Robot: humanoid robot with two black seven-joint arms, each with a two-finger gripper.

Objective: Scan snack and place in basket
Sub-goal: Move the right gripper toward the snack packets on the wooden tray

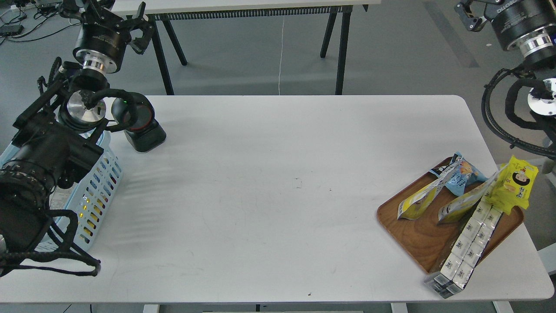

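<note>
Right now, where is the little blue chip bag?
In the head view, the blue chip bag sits on the brown wooden tray at the table's right side, behind two yellow and white pouches and left of the bright yellow pack.

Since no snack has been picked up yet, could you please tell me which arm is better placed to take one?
Probably the right hand: the snack lies on the wooden tray at its side, while the left hand hangs beyond the basket.
</note>
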